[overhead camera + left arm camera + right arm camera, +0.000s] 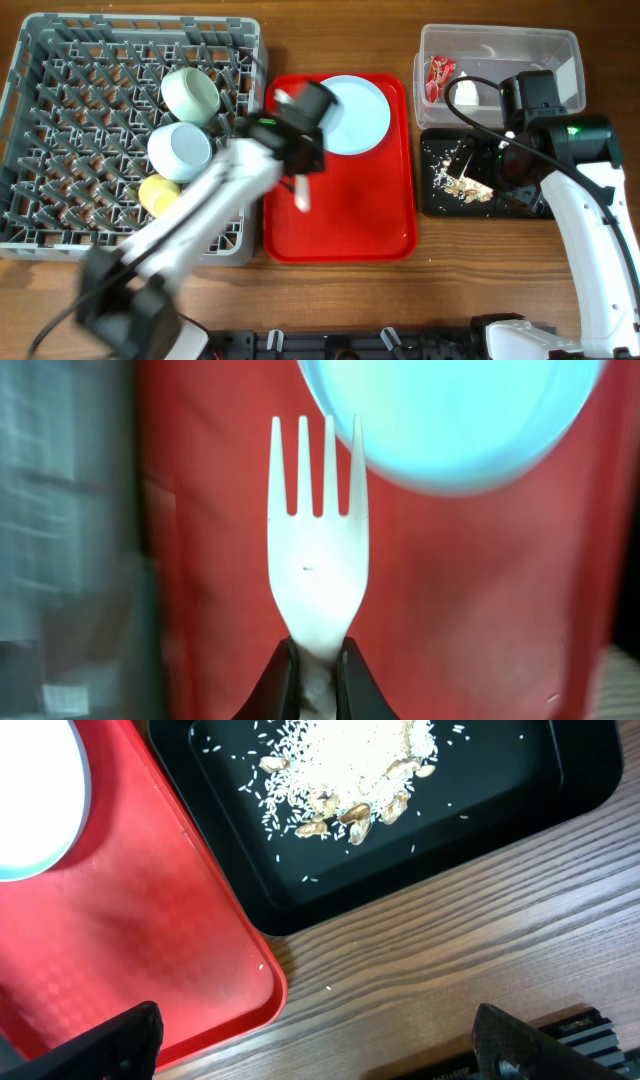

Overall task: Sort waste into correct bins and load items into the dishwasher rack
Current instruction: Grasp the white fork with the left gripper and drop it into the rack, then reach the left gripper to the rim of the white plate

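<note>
Place: lab-style robot bench, staged as a dish station.
Surface: wood-grain table (450,290).
Hardware: left arm (190,215) and right arm (595,210) are mounted at the near edge, by a black rail (350,345).
Props: rack (140,22), red tray (345,220), tub (500,32) and black tray (432,200) are laid side by side.

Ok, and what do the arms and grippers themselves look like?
Both arms have white links with black joint housings. The right arm carries a looping black cable and a small green light; the left arm is blurred. The left gripper has slim black tapered fingers; the right gripper shows blunt black fingertips.
</note>
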You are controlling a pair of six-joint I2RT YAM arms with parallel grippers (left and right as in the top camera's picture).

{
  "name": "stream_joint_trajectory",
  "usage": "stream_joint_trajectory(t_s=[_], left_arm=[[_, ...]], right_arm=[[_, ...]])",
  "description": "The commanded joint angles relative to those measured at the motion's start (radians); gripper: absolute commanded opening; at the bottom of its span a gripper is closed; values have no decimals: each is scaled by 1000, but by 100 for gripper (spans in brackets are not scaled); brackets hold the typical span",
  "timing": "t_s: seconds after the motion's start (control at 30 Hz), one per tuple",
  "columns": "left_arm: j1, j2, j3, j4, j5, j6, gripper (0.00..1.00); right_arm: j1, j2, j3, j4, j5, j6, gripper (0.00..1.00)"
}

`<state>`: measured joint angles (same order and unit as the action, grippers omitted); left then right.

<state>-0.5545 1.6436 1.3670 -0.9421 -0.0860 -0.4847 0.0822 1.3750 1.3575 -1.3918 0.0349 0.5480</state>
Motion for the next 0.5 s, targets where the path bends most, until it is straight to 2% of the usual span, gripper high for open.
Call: stream_joint_trajectory(t_s=[0.0,0.2,0.43,0.47], left_arm=[[145,-138,28,5,-25,171,4],[324,-129,28,59,-24,325,4],[372,-6,27,90,-24,325,4],[372,14,27,94,-24,324,8]], right_arm=[[-3,-5,15,-2,9,-6,100],[-3,-5,15,-2,9,-6,100],[-3,-5,15,-2,9,-6,100],[-3,-5,15,-1,9,-6,100]])
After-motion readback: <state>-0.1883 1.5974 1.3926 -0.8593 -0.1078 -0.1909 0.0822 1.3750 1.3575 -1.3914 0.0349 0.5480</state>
